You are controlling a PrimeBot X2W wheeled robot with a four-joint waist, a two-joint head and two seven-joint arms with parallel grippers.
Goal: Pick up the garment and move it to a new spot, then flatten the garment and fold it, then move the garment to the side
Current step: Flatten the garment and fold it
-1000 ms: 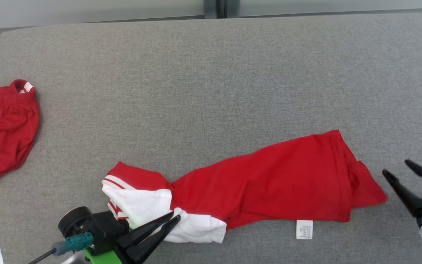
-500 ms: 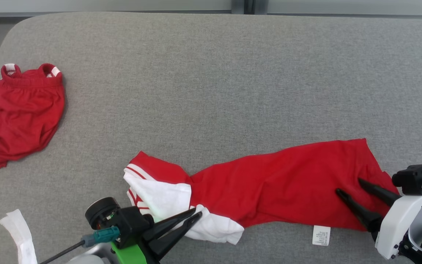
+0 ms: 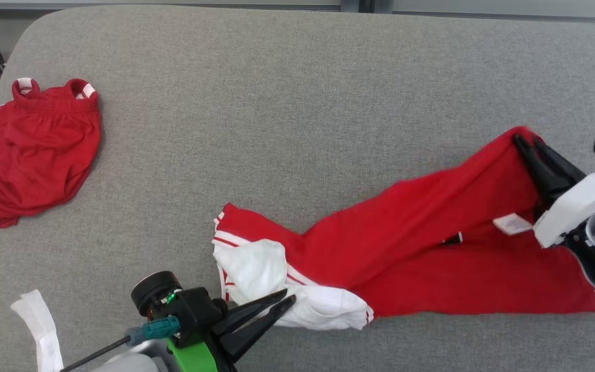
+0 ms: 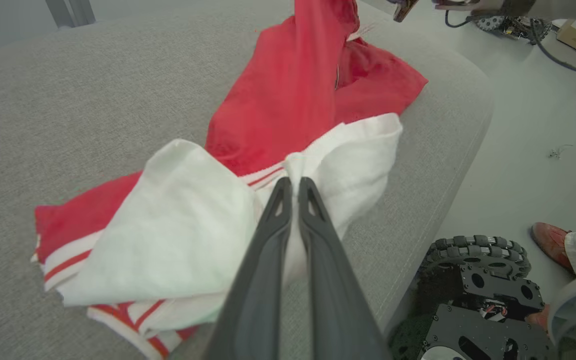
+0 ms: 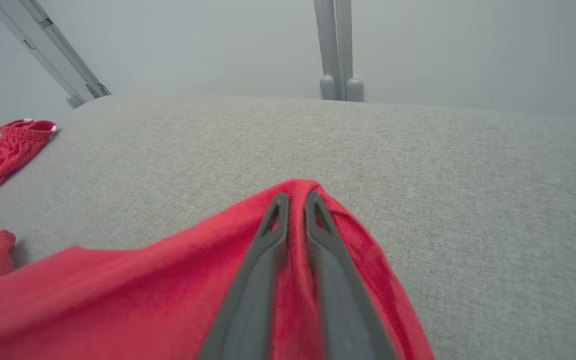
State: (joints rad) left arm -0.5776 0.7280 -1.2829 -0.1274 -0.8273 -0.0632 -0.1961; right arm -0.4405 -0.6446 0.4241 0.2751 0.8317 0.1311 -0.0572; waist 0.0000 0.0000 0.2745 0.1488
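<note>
Two pincers clamp the garment (image 3: 421, 243), the pinched folds hidden between closed fingers (image 5: 263, 255): the left pincer (image 3: 287, 300) nips its soft white, red-striped end, the right pincer (image 3: 527, 138) the lifted red hem. Between them limp fabric sags onto the grey woven table (image 3: 277, 103).

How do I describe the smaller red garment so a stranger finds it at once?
On the grey table, look at the left edge. A small crumpled red garment lies there alone. Unlike the long red-and-white garment at the front, it is nearly all red, with a gathered waistband.
</note>
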